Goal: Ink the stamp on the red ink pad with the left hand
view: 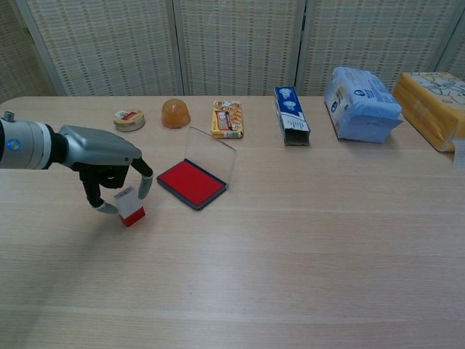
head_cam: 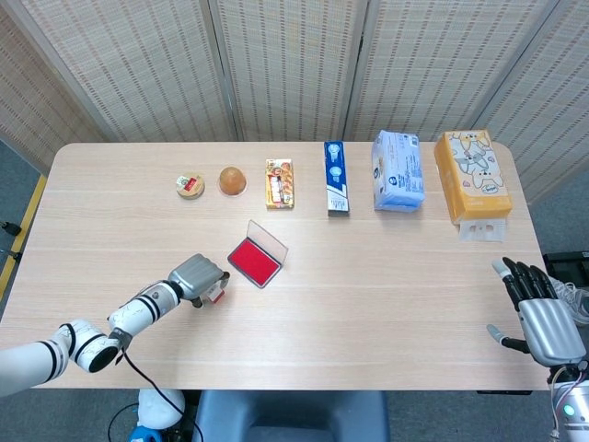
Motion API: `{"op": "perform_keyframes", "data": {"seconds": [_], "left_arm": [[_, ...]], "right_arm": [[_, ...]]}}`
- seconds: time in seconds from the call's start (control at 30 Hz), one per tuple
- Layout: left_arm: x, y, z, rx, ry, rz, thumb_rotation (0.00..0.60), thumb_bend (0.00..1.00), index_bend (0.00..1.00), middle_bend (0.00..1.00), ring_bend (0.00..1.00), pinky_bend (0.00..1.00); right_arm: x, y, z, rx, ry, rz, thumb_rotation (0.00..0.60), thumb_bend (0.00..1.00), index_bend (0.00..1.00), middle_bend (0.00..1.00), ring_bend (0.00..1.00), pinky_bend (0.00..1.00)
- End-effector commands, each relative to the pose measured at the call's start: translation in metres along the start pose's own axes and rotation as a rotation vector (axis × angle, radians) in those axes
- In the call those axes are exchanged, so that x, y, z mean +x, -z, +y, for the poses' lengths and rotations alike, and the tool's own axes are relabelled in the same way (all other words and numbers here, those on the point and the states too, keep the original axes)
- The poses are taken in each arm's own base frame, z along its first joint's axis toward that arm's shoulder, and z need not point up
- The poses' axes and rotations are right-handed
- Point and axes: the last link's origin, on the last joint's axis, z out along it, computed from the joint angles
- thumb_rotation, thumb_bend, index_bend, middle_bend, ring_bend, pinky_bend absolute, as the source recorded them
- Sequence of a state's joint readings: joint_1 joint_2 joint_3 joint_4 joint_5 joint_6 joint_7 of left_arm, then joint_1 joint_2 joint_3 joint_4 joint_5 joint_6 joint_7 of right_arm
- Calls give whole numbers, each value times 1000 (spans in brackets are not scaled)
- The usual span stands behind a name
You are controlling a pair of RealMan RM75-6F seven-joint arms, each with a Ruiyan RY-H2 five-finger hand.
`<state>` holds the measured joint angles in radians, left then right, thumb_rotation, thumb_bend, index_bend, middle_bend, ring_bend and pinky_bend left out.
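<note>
Woven cane screens stand behind a pale wooden counter (view: 305,247). Along its far edge, from the right, lie a yellow tissue pack (head_cam: 471,174), a blue tissue pack (head_cam: 398,169), a slim blue carton (head_cam: 336,177), a small printed snack box (head_cam: 280,182), an amber dome (head_cam: 232,180) and a round tin (head_cam: 190,186). The right hand (head_cam: 538,311) rests at the counter's right edge, fingers spread, holding nothing. The left hand (view: 105,163) arches over the small white-and-red stamp (view: 128,206), fingertips closing on its sides; the stamp stands tilted on the counter. Just beside it lies the open red ink pad (view: 193,182), clear lid raised.
</note>
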<state>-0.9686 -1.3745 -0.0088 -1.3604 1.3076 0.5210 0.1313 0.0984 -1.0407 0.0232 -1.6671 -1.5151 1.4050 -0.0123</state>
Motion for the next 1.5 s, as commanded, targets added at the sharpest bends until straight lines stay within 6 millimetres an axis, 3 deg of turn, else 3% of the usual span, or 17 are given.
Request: {"op": "perform_keyframes", "data": {"seconds": [0.03,0.7,1.1,1.27,1.5], "left_arm": [[0,0,0,1,0,-2,600,321,399,1000,959,774],[-2,-1,-6,11,-5,5,600,321,443,1000,960,773],[0,5,-1,-4,-5,11,600,320,531,1000,956,773],[3,8,-2,1,5,15,600,321,600,1000,956,774],[16,17,-10,22,45,17,600,320,774,1000,959,774]], "right_arm": [[0,-1,0,-1,0,0,600,208,0,0,0,0],[-1,0,-2,3,6,-3,600,208,0,0,0,0],[-1,1,-2,8,3,1,600,209,0,0,0,0],[-1,2,-2,10,3,0,600,208,0,0,0,0],[-1,0,-1,4,5,-6,600,208,0,0,0,0]]}}
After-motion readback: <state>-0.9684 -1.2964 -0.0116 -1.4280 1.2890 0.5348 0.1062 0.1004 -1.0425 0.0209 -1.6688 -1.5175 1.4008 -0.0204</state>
